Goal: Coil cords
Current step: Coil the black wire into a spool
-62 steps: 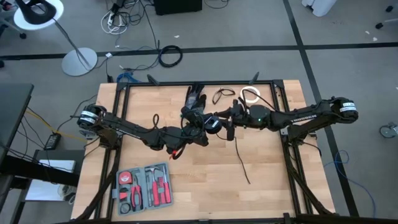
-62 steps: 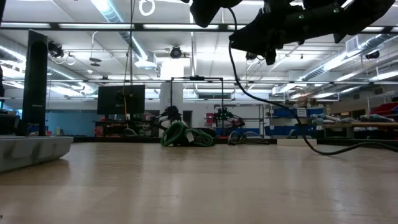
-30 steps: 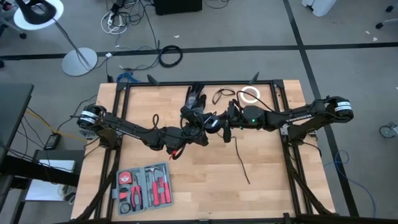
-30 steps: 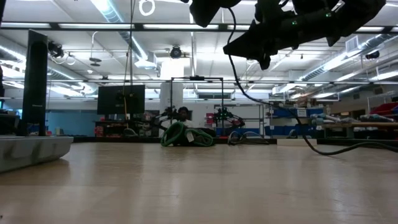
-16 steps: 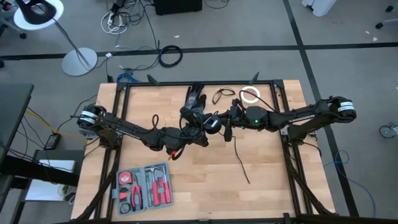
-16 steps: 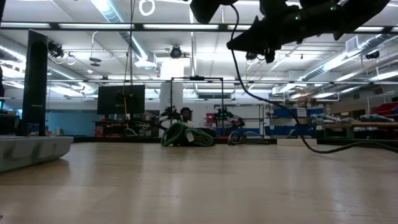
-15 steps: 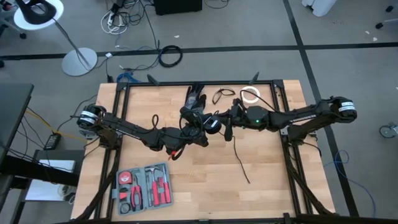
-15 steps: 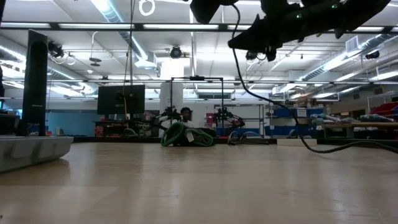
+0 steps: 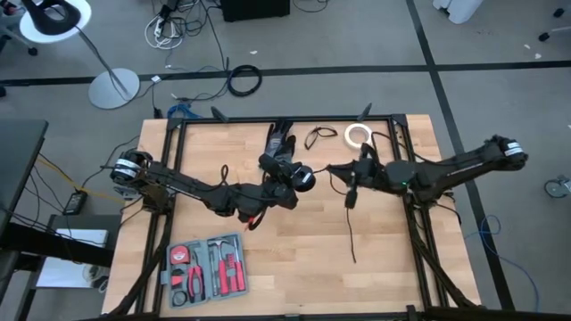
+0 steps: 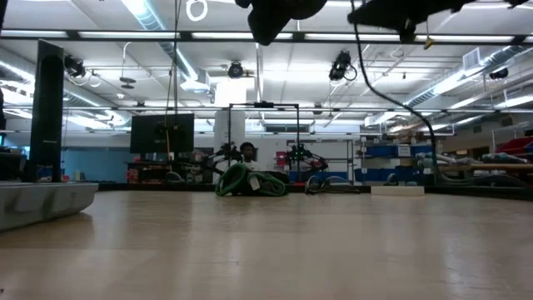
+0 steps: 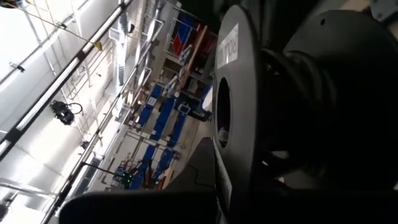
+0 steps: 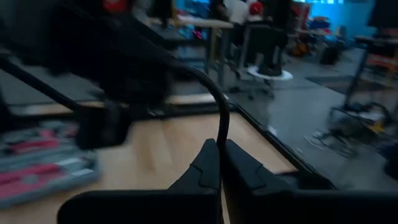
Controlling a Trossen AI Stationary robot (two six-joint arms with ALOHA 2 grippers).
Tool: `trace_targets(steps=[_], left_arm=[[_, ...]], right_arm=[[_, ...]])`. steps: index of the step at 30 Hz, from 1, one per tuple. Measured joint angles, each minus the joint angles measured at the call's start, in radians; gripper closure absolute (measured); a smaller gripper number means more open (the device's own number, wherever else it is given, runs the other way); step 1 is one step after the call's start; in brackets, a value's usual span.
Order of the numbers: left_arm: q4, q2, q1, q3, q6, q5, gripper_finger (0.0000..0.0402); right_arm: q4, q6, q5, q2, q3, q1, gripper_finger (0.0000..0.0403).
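- 2 dark arms reach over 1 wooden worktop (image 9: 294, 259) in the high view, the left from the frame's left side, the right from the right side.
- Counted on the worktop: 1 cord bundle (image 9: 303, 179) near the centre, 1 pair of dark safety glasses (image 9: 319, 136) at upper centre, 1 white tape roll (image 9: 359, 135) just right of those glasses, and 1 tool tray (image 9: 206, 267) at lower left.
- On the floor above the worktop in the frame lies 1 thicker cable ring (image 9: 244, 80), apart from the rest.
- The left gripper (image 9: 287, 176) sits at the frame's centre with its arm held high above the worktop; its jaws are closed, and in the left wrist view a round black spool fills the frame right against them, though I cannot tell that they grip it.
- The right gripper (image 12: 218, 163) sits right of centre, its arm stretched in nearly level from the right edge; its jaws are closed on the bundle's loose tail (image 9: 350, 234), pinched between the tips in the right wrist view.
- The tail runs from the bundle to the right jaws, then hangs down toward lower centre.
- Against 1 second ago, the right gripper has pulled away to the right, opening a gap between it and the bundle, and its jaws have finished closing.
- The left arm, glasses, tape roll and tray have not moved.
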Motion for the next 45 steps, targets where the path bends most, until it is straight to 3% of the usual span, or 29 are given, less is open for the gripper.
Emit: trace_targets(steps=[8,17,30,40,45], left_arm=[[-0.062,0.000,0.011,0.019,-0.037,-0.026,0.0402],[-0.300,0.000,0.039,0.117,-0.247,0.006,0.0402],[-0.285,0.000,0.042,0.118,-0.438,0.130,0.0402],[-0.296,0.000,0.026,0.118,-0.581,0.209,0.0402],[-0.472,0.000,0.040,0.162,-0.673,0.216,0.0402]], right_arm=[[0.126,-0.006,0.015,0.068,0.000,0.139,0.0403],[0.165,-0.064,0.065,0.187,0.082,0.210,0.0403],[0.189,-0.116,0.032,0.367,0.180,0.155,0.0403],[0.206,-0.104,-0.004,0.386,0.182,0.093,0.0403],[0.091,-0.045,0.015,0.375,0.182,0.105,0.0403]])
